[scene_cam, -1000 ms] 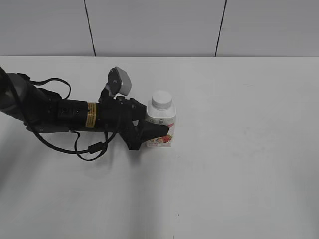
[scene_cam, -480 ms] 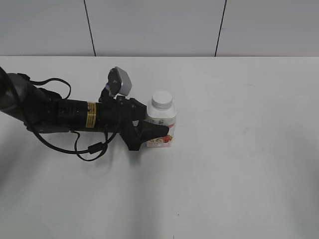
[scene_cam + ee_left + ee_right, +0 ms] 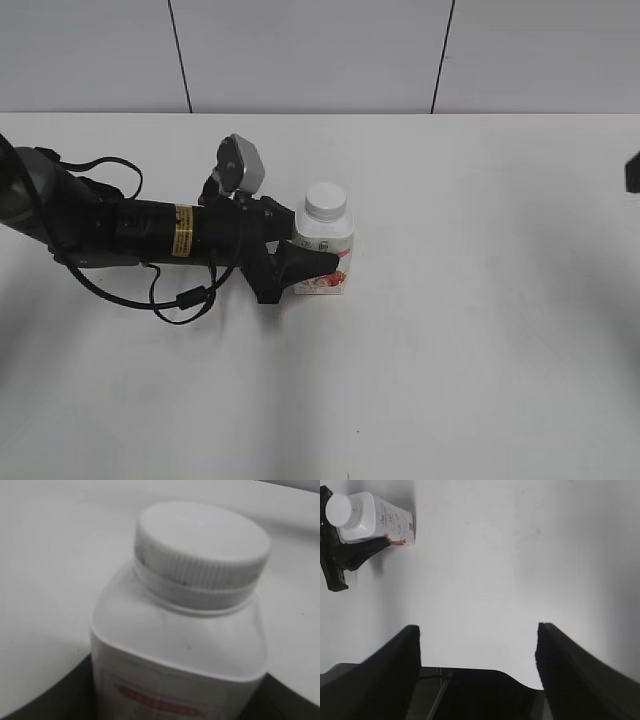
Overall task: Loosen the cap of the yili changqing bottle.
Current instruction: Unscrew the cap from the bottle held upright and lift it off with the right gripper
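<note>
Broadly, a white table (image 3: 450, 350) fills the exterior view, backed by a pale grey panelled wall (image 3: 300, 55) with dark vertical seams. Across the left half of the table lies the left arm (image 3: 120, 228), black, nearly level, with a yellow band round its forearm, a loose black cable (image 3: 150, 290) looping beneath it and a grey wrist camera (image 3: 241, 163) standing up near its front end. Its left gripper (image 3: 318, 252) is clamped on the yili changqing bottle (image 3: 324, 231): one dark finger (image 3: 300, 265) crosses the near face of the label, and the left wrist view shows dark finger edges at both lower corners against the bottle's sides. That bottle stands upright left of the table's middle, white and squarish with sloped shoulders, a strawberry-red and pink label low on its front.

At the far right edge of the exterior view only a small dark piece of the right arm (image 3: 633, 172) shows. From its own camera, the right gripper (image 3: 479, 665) hangs high over bare table with its two black fingers (image 3: 395, 655) spread wide, holding nothing, well apart from the bottle in the upper left corner.

Smallest, the cap (image 3: 202, 545) sits on the bottle's neck, round, white, flat-topped, with ribbed sides; no finger touches it.
</note>
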